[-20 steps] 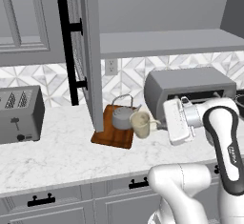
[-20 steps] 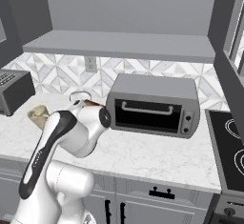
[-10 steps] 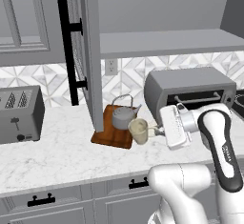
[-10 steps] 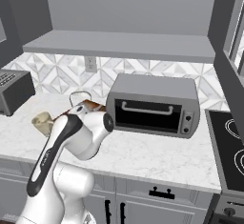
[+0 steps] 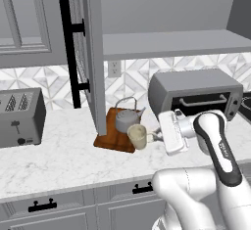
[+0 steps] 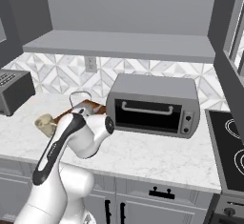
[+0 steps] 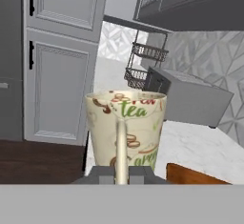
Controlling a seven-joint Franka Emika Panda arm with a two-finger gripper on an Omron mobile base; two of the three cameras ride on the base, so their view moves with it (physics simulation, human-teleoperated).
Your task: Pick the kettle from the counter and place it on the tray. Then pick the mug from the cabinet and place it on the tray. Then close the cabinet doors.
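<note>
**Desk:** Right, what am I looking at from your console?

**Operator:** From the left base camera, I see the gripper (image 5: 158,136) clamped on the handle of the mug (image 5: 138,136), holding it upright in the air just above the front edge of the tray (image 5: 113,137). The hand camera confirms it for me: the mug (image 7: 126,125) sits square ahead, its handle pinched between the 2 fingertips, with the word "tea" printed near the rim.

**Desk:** And the kettle?

**Operator:** The kettle (image 5: 127,119) stands on the tray, just behind the mug, its wire handle arched up. From the right base camera I catch the mug (image 6: 44,122) poking out left of the arm, with the tray (image 6: 89,107) and a bit of the kettle's handle behind.

**Desk:** Cabinet?

**Operator:** 1 of the cabinet doors (image 5: 87,53) hangs open, edge-on to me, over the tray's left side. The cabinet (image 5: 171,42) shelf runs above a toaster oven (image 5: 196,91). A toaster (image 5: 19,117) sits far left on the counter (image 5: 59,158).
</note>
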